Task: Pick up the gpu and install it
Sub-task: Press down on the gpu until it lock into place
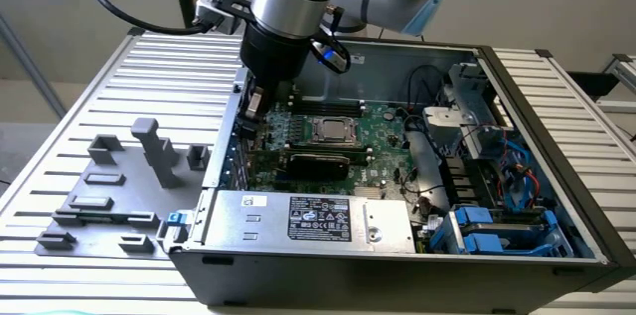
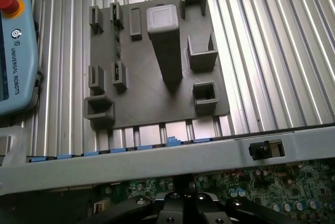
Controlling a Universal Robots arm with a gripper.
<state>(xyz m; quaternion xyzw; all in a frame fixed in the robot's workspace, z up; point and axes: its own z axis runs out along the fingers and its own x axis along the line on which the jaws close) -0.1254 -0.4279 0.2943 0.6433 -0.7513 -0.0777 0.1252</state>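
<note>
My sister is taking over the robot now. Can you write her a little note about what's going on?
Gripper: shut, low inside the open computer case, at the motherboard's edge on the exterior view's left.
GPU: what looks like a silvery bracket sits at the fingertips; held or not, cannot tell.
Grey parts holder sits on the table outside the case.
Done: arm has reached the board.
Left: seated card not confirmed.

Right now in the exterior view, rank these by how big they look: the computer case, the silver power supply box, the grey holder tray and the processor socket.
1. computer case
2. and 3. power supply box and grey holder tray: they look alike in extent, so I won't rank them.
4. processor socket
</note>
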